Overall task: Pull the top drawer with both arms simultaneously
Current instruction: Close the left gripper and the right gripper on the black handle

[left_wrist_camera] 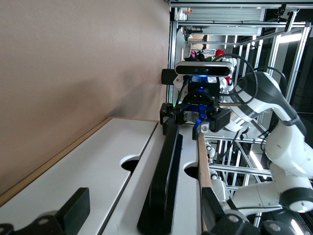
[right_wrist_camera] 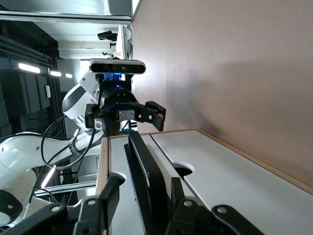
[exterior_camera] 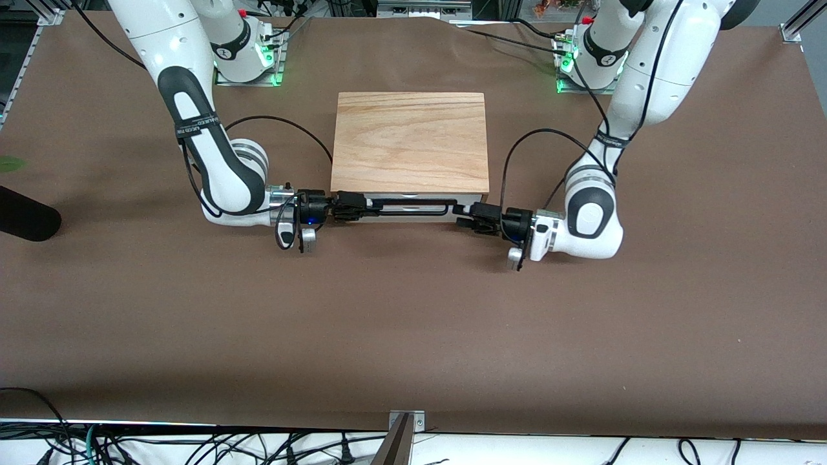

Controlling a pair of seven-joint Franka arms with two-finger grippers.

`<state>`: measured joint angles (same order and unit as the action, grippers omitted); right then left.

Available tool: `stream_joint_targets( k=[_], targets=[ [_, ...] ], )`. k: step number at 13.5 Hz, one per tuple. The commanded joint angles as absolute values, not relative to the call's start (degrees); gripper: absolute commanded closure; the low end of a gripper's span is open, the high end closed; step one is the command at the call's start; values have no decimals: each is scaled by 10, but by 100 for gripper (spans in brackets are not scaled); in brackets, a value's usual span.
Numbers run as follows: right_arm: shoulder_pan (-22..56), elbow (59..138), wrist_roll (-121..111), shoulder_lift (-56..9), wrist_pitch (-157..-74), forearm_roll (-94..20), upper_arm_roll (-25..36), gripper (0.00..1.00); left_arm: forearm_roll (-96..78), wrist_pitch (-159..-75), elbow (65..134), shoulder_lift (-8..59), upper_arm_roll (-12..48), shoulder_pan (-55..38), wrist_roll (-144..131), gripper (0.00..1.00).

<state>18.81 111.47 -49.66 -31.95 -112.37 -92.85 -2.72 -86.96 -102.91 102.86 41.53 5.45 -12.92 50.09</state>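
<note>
Facing your cabinet (exterior_camera: 409,142) mid-surface, the closed drawer (exterior_camera: 413,213) looks stiff and light. Take its thin, slippery handle (exterior_camera: 410,208) at both ends: right tool (exterior_camera: 362,208) closing around it, left tool (exterior_camera: 460,217) released beside it.

The tabletop (exterior_camera: 413,323) is covered in a plain matt brown. The cabinet casing (exterior_camera: 409,142) is seen in pale honey wood with darker wavy grain lines. The top drawer (exterior_camera: 413,211) is fronted in white, and its handle (exterior_camera: 413,208) is black. Both arms (exterior_camera: 213,161) are finished in glossy white with dark grey joint bands, and black cables are looped along them. The left hand (exterior_camera: 466,216) and the right hand (exterior_camera: 352,206) are black; a small blue light is shown just by the right hand. Green lights glow at both bases.
</note>
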Motion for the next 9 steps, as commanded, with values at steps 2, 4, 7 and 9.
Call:
stream_joint_targets(
  k=[2,4,7,9],
  targets=[
    [189,1121,-521,-322,-1126,-943,-27,65,-894,-1068,1053,403,79,-129,527,5],
    [188,1119,-521,-322,-1126,-943,-27,70,-896,-1068,1052,403,80,-130,531,13],
    [188,1118,-521,-322,-1126,-943,-27,85,-896,-1065,1046,403,80,-129,553,45],
    [187,1114,-522,-323,-1124,-943,-27,94,-895,-1062,1044,402,81,-127,555,59]
  ],
)
